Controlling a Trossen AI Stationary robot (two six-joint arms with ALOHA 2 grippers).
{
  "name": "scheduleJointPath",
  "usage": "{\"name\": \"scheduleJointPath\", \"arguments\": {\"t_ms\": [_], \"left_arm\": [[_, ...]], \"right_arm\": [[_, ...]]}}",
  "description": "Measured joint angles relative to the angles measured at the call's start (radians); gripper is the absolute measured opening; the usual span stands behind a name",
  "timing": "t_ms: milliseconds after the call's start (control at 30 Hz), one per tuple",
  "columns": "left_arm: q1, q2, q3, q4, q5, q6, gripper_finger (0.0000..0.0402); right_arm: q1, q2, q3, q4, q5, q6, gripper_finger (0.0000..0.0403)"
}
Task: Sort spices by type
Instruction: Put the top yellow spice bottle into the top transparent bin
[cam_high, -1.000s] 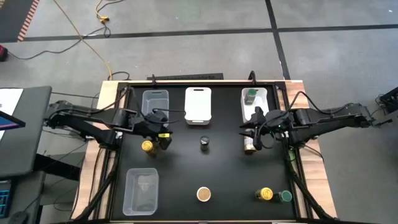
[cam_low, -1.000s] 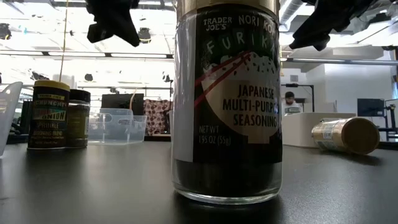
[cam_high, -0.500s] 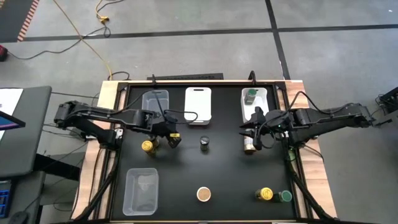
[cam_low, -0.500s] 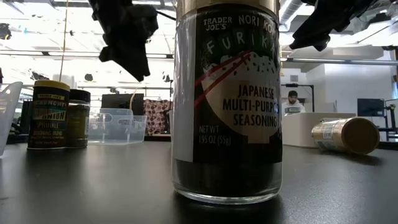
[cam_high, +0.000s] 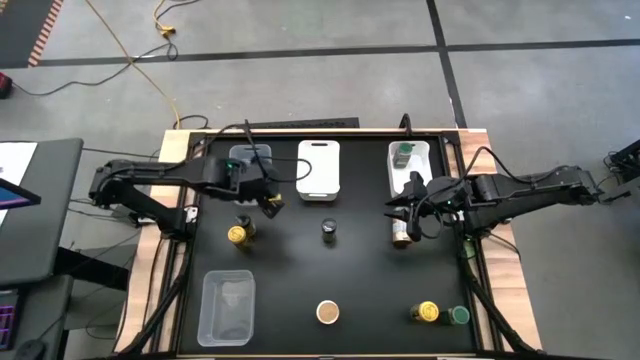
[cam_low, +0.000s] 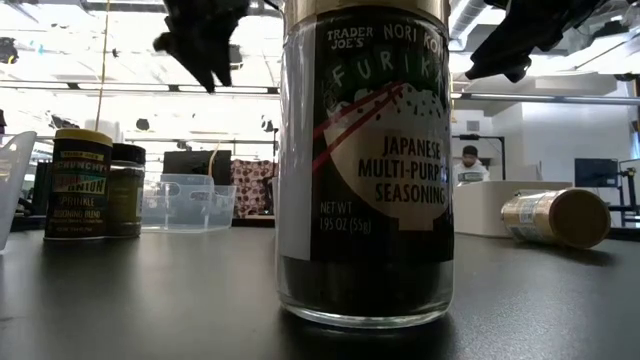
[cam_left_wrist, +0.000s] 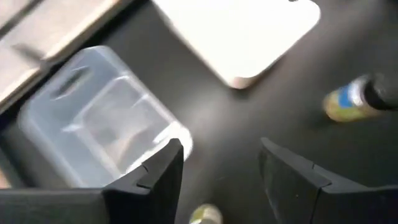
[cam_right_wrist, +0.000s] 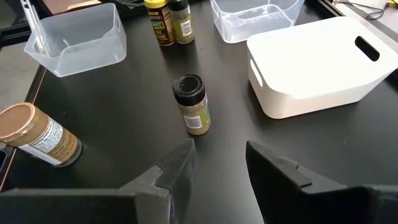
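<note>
The spices are small round jars. A yellow-topped jar (cam_high: 237, 234) and a dark-topped one (cam_low: 125, 187) stand side by side at the left. Another dark-topped jar (cam_high: 329, 231) stands mid-table, and a tan-topped one (cam_high: 327, 313) stands near the front edge. A tan-topped jar (cam_right_wrist: 38, 134) lies on its side under my right arm. Yellow (cam_high: 428, 312) and green (cam_high: 459, 316) tops stand front right. My left gripper (cam_high: 270, 203) hangs open above the table, between the side-by-side jars and the clear bin (cam_high: 250, 165). My right gripper (cam_right_wrist: 217, 168) hovers open, with nothing between its fingers.
A white bin (cam_high: 318, 168) stands at the far middle. Another white bin (cam_high: 415, 178) at the far right holds a green-topped jar (cam_high: 403, 153). A second clear bin (cam_high: 228, 305) stands at the near left. Bare black tabletop lies between the jars.
My left gripper has risen and drawn back from the two jars at the left toward the far edge and the clear bin. The jars stand as before. My right arm has kept still.
</note>
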Motion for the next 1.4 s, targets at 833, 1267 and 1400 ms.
{"name": "scheduleJointPath", "arguments": {"t_ms": [833,1267,1400], "left_arm": [[-0.381,0.0,0.025,-0.388,0.181,-0.777,0.0191],[-0.38,0.0,0.012,-0.373,0.178,-0.798,0.0191],[-0.378,0.0,0.012,-0.376,0.177,-0.796,0.0191]], "right_arm": [[0.0,0.0,0.0,0.001,0.0,0.019,0.0172],[0.0,0.002,0.0,0.001,0.0,0.018,0.0172],[0.0,0.002,0.0,0.001,0.0,0.018,0.0172]]}}
